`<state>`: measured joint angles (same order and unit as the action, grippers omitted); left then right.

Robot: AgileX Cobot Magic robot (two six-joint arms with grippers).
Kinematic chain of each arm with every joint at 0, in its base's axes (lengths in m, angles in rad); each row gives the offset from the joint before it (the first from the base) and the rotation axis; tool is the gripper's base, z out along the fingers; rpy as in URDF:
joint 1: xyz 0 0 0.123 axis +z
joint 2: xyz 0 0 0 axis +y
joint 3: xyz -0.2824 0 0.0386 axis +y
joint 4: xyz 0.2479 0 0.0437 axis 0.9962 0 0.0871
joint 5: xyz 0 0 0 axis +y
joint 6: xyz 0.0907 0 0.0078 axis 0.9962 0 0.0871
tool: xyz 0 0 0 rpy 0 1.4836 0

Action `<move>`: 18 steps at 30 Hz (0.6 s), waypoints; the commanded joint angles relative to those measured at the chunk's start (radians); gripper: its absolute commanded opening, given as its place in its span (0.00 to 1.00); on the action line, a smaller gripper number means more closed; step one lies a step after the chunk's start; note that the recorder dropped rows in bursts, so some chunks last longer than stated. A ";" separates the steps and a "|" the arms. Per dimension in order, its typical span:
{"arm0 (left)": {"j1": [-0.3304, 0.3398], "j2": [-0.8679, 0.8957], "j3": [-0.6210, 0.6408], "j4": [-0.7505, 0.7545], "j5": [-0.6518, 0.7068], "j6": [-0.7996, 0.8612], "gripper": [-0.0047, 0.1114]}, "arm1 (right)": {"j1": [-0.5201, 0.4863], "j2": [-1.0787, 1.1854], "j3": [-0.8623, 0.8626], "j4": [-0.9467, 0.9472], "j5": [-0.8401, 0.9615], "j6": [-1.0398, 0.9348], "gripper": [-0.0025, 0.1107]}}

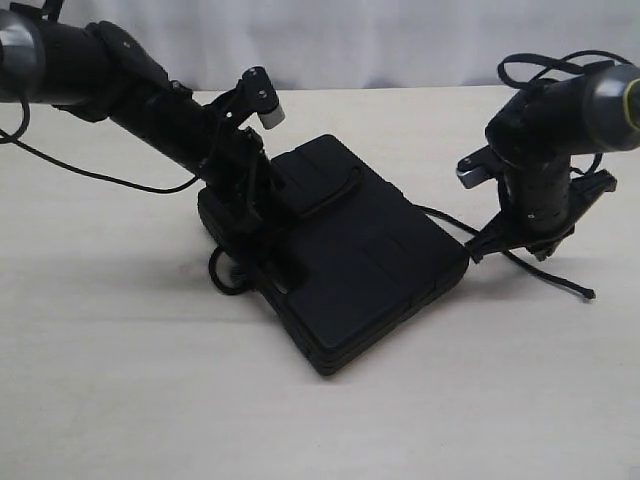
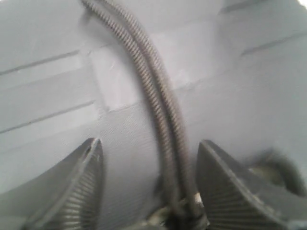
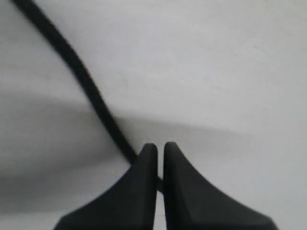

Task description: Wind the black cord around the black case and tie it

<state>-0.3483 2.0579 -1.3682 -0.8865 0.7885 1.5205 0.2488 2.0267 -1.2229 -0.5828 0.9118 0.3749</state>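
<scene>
Case [image 1: 370, 250] of flat, rectangular matte black plastic with a ribbed lid lies mid-scene on a pale surface [image 1: 120, 380]. The left claw [image 2: 148, 143] stands wide over its left end, with two strands of thin black braided cord [image 2: 153, 86] running between its fingers. Right of the case, the right claw [image 3: 159, 145] is shut low over the cord on the surface.

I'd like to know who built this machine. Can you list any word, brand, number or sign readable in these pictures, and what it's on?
No readable text in any view.
On the black case: only ribs and grooves, no label.
On the left arm and right arm: no legible marking; fine details are too blurred to tell.
On the black cord and the table: nothing written.
</scene>
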 commanded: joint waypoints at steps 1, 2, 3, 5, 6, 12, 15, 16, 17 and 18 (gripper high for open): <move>-0.002 -0.001 0.000 -0.041 0.033 -0.004 0.50 | -0.003 -0.069 0.003 0.197 -0.091 -0.181 0.06; -0.002 -0.001 0.000 -0.041 0.039 -0.006 0.50 | -0.003 -0.093 0.003 0.231 -0.110 -0.195 0.06; -0.002 -0.001 0.000 -0.041 0.039 -0.009 0.50 | -0.003 -0.118 0.003 0.275 -0.123 -0.238 0.06; -0.002 -0.001 0.000 -0.041 0.048 -0.010 0.50 | -0.005 -0.149 0.003 0.441 -0.118 -0.402 0.06; -0.002 -0.001 0.000 -0.041 0.052 -0.012 0.50 | -0.005 -0.148 0.003 0.520 -0.118 -0.490 0.06; -0.002 -0.013 0.000 0.132 0.125 -0.167 0.50 | -0.003 -0.098 0.006 0.438 -0.141 -0.350 0.06; -0.002 -0.043 0.000 0.200 0.119 -0.213 0.50 | -0.003 -0.096 0.019 0.583 -0.128 -0.452 0.06; -0.002 -0.054 0.000 0.202 0.119 -0.215 0.50 | -0.003 -0.096 0.019 0.639 -0.121 -0.489 0.06; -0.002 -0.064 0.000 0.202 0.119 -0.215 0.50 | -0.003 -0.096 0.019 0.681 -0.111 -0.525 0.06; -0.002 -0.072 0.000 0.204 0.123 -0.217 0.50 | -0.003 -0.096 0.019 0.731 -0.097 -0.555 0.06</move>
<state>-0.3483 2.0135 -1.3682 -0.6922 0.8985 1.3207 0.2449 1.9304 -1.2092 0.0297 0.7943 -0.1095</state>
